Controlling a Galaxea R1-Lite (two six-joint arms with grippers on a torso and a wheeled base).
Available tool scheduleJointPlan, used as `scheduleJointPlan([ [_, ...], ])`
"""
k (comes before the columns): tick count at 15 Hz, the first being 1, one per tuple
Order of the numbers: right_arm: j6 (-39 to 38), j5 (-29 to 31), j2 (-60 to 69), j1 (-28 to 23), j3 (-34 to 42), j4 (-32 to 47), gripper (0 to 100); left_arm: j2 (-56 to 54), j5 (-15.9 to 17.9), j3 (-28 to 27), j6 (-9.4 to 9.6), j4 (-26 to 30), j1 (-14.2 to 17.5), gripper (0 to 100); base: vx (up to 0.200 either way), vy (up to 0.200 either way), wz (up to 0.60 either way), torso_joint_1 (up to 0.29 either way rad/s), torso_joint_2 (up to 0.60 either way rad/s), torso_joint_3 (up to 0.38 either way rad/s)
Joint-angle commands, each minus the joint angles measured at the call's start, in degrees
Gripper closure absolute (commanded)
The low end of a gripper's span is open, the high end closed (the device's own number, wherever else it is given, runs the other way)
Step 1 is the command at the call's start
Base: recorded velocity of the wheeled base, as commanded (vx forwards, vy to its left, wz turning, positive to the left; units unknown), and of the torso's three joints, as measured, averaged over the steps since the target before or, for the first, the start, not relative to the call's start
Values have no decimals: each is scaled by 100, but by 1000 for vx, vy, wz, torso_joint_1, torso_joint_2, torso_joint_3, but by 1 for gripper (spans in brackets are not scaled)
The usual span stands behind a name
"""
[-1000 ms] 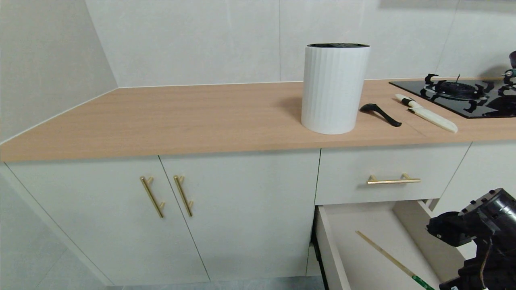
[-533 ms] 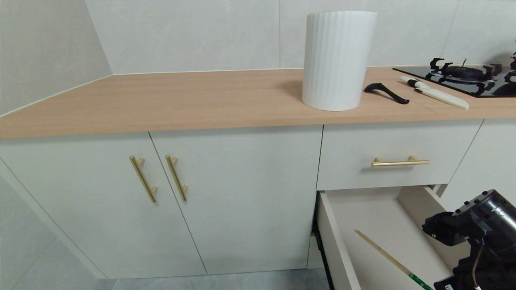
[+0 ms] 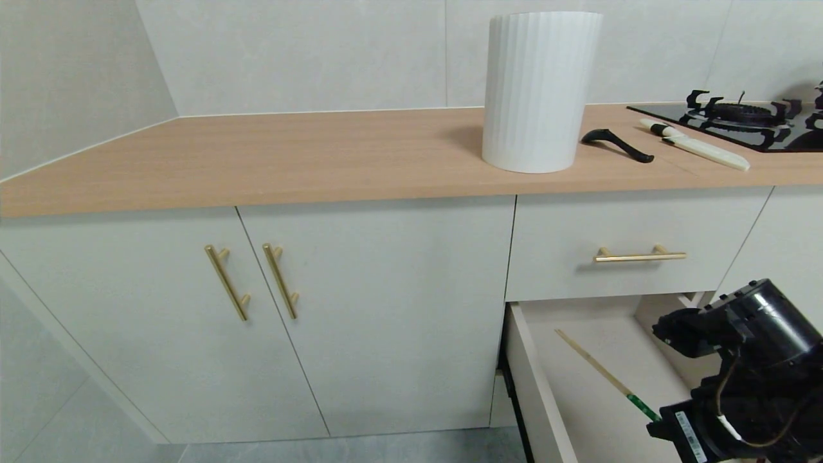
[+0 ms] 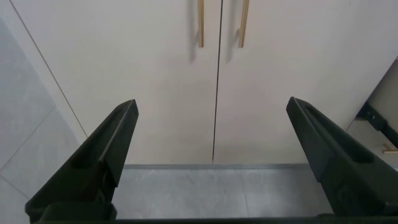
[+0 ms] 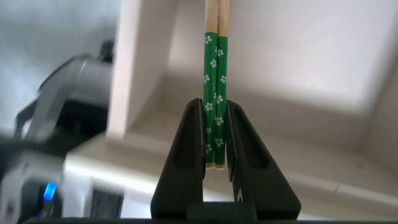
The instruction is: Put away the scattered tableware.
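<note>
Right wrist view: the right claw [image 5: 216, 118] pinches a pair of chopsticks [image 5: 215, 56] by their green flowered ends, with the shafts reaching into the open drawer [image 3: 524, 366] below the counter. To do this well, lower them until they lie flat along the drawer floor, clear of its walls, then let go. The left claw [image 4: 211, 106] hangs spread wide, facing the cupboard doors [image 4: 155, 93]

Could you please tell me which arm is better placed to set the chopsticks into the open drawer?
Right. The right gripper is shut on the chopsticks, which extend over the open drawer. The left gripper is open, empty, facing the cabinet doors.
</note>
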State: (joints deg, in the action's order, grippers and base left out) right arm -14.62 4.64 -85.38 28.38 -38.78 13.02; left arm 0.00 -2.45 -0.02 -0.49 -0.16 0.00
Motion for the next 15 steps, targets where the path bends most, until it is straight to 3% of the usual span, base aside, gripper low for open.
scheduleJointPlan([
  [1,-24,274,-1305,-307,-534,-186,100,0,-1,2,-4,-2,0,0,0,0,0,0,0,0],
  [5,-24,318,-2457,-491,-1264,-203,100,0,-10,2,-4,-2,0,0,0,0,0,0,0,0],
  [8,-32,362,-3257,-526,-1352,-379,100,0,-1,2,-4,-2,0,0,0,0,0,0,0,0],
  [11,-41,485,-3916,-544,-1246,-1188,100,0,-1,2,-4,-2,0,0,0,0,0,0,0,0],
  [15,-24,494,-4382,-553,-1185,-1697,100,0,-1,2,-4,-2,0,0,0,0,0,0,0,0],
])
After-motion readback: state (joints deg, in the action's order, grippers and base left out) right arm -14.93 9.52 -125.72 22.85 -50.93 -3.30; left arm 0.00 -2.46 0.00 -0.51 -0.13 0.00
